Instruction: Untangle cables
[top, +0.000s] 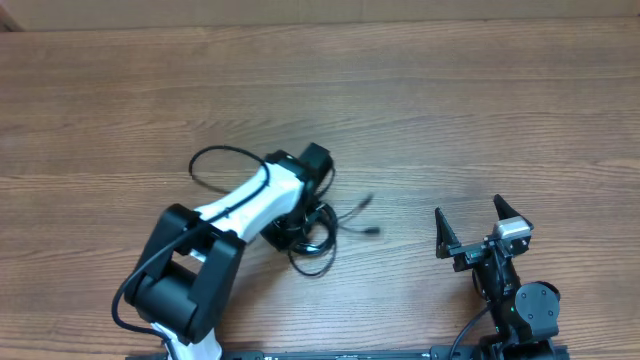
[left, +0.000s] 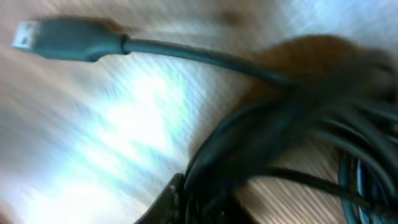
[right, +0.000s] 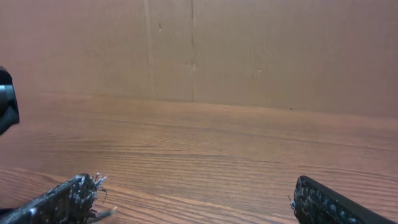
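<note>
The cables (top: 318, 238) are thin black cords tangled in the middle of the wooden table. One loop (top: 215, 158) spreads to the left, and two plug ends (top: 366, 203) point right. My left gripper (top: 305, 212) is down in the tangle, with the wrist covering its fingers from above. The left wrist view is blurred. It shows a bundle of cords (left: 292, 137) pressed against the gripper (left: 186, 208) and one cord with a plug (left: 59, 37) running off to the upper left. My right gripper (top: 470, 222) is open and empty near the front right, and its two fingers (right: 193, 202) are wide apart over bare wood.
The wooden table (top: 480, 110) runs up to a brown cardboard wall (right: 249, 50) at the back. The left arm (top: 200, 260) slants across the front left. The right arm's base (top: 520, 305) stands at the front right edge.
</note>
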